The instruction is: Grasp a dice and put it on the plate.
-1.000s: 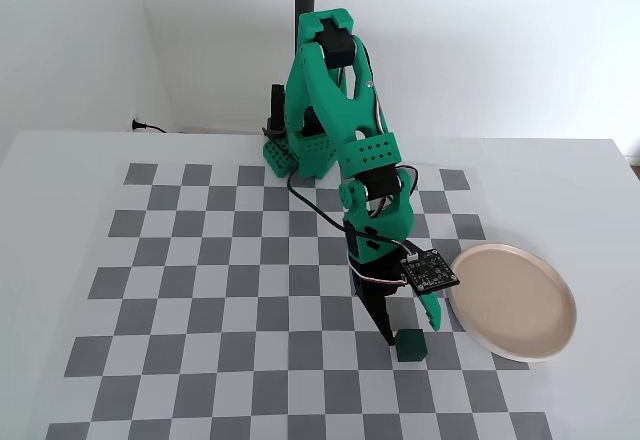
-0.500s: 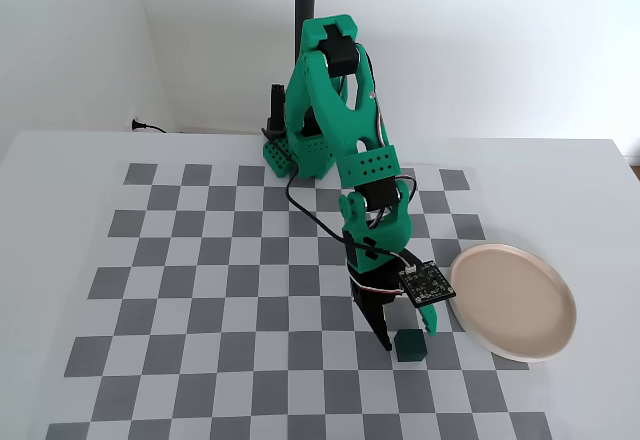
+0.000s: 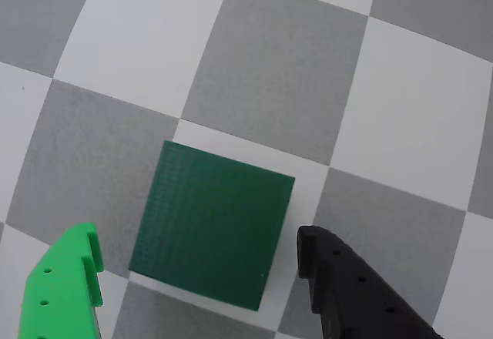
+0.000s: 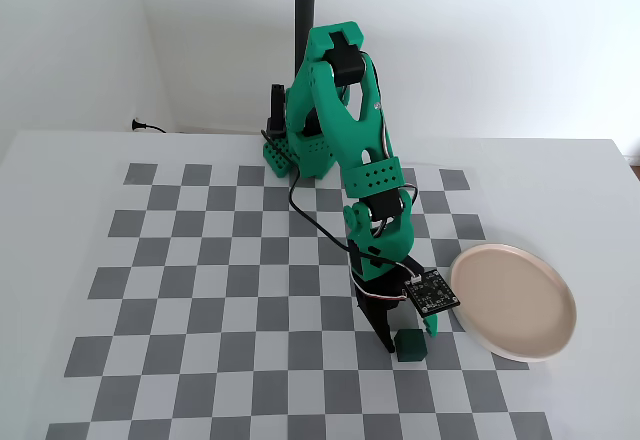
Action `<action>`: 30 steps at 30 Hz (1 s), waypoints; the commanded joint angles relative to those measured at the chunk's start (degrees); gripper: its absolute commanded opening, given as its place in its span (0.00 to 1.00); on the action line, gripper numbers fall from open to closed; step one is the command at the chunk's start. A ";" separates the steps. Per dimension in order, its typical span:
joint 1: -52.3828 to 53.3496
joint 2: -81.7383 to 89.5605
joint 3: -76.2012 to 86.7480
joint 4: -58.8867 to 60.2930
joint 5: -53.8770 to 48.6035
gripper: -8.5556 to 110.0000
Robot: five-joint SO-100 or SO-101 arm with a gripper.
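Wrist view, nearest item first: we log the end effector (image 3: 196, 277) with its bright green finger (image 3: 65, 289) at 7 o'clock of the frame and its black finger (image 3: 347, 293) at 5 o'clock, spread apart, one on each side of the dice (image 3: 212, 235). Neither finger visibly touches the cube; a thin gap shows on both sides. We record the dice as a plain dark green cube resting flat on the checkered mat (image 3: 269, 69).

Fixed view, front to back: dice (image 4: 408, 346) a few squares in from the near edge of the mat, between the finger tips; the plate (image 4: 513, 301) at about 2 o'clock of it, nearby, with nothing on it; the arm (image 4: 350, 150) rising behind toward its base at 12 o'clock; white desk (image 4: 60, 160) beyond the mat.

Progress, as we judge it: approach done, fingers straddle the cube; closing, lifting, carrying to the plate and release all remain.

Change from the earlier frames: we note the wrist has dropped lower and the fingers have come in around the dice; dice and plate are unmoved.
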 commanded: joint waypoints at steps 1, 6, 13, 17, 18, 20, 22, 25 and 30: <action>-0.44 0.79 -6.24 -0.79 0.09 0.26; -0.70 -0.53 -6.94 -0.97 0.00 0.26; -0.70 -1.85 -7.91 -0.97 0.09 0.26; -0.70 -2.99 -8.26 -1.32 0.09 0.26; -0.70 -3.16 -8.44 -1.32 0.09 0.26; -0.70 -3.69 -8.61 -1.49 0.09 0.26; -0.70 -4.13 -8.70 -1.67 0.09 0.26; -0.79 -4.75 -8.70 -1.85 0.26 0.26; -0.79 -5.01 -8.70 -2.02 0.35 0.26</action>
